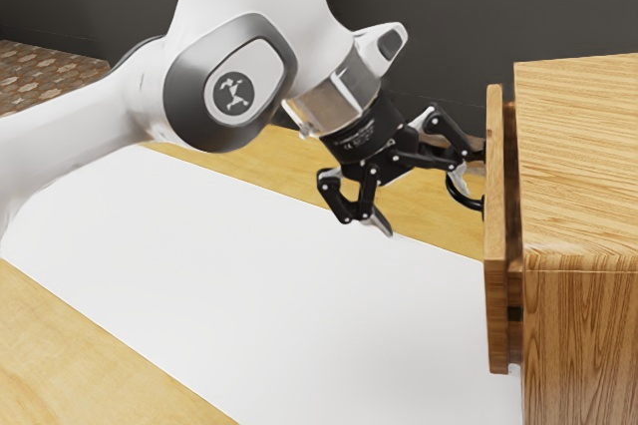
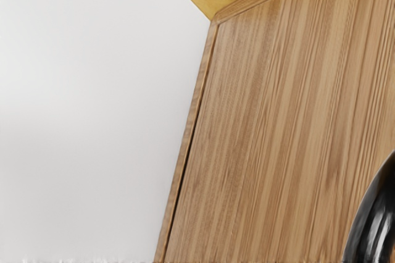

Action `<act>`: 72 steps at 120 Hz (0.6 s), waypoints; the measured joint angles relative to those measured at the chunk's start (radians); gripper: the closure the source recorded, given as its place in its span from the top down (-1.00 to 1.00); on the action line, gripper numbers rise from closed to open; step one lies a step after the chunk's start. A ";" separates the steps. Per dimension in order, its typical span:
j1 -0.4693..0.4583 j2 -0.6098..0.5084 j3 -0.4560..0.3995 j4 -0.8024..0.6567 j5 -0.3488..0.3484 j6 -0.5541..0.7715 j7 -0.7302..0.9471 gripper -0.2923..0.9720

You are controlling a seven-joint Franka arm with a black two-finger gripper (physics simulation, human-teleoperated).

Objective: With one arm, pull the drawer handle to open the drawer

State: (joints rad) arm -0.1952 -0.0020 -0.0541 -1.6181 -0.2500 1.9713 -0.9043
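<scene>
A wooden cabinet [image 1: 578, 206] stands at the exterior view's right. Its drawer front [image 1: 495, 245] stands a little out from the cabinet body, with a narrow dark gap behind it. A black handle [image 1: 472, 202] curves off the front's face. My gripper [image 1: 424, 202] is open, its fingers spread wide. One finger [image 1: 461, 178] sits against the handle from the side near the drawer front; the other finger [image 1: 377, 217] hangs free over the table. In the wrist view the drawer front [image 2: 278, 152] is close ahead, with the black handle [image 2: 378, 226] at its edge.
A white mat [image 1: 249, 285] covers the wooden table [image 1: 60, 345] in front of the cabinet. A dark wall runs behind. My arm [image 1: 229, 66] reaches in from the exterior view's upper left.
</scene>
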 joint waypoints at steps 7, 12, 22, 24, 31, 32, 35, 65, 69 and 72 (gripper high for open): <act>-0.014 -0.006 0.020 0.000 0.000 -0.013 0.009 0.54; -0.017 -0.010 0.027 -0.001 0.000 -0.021 0.015 0.54; -0.042 -0.018 0.062 -0.009 0.000 -0.035 0.029 0.54; -0.046 -0.019 0.069 -0.010 0.000 -0.037 0.033 0.54; -0.054 -0.020 0.088 -0.012 0.000 -0.044 0.043 0.54; -0.055 -0.020 0.090 -0.012 0.000 -0.045 0.045 0.54; -0.057 -0.021 0.097 -0.012 0.000 -0.048 0.050 0.54; -0.054 -0.056 0.179 -0.052 0.001 -0.081 0.097 0.54; -0.047 -0.062 0.186 -0.062 0.002 -0.083 0.104 0.54; -0.046 -0.067 0.191 -0.071 0.002 -0.084 0.108 0.53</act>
State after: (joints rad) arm -0.2408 -0.0695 0.1369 -1.6886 -0.2479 1.8868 -0.7959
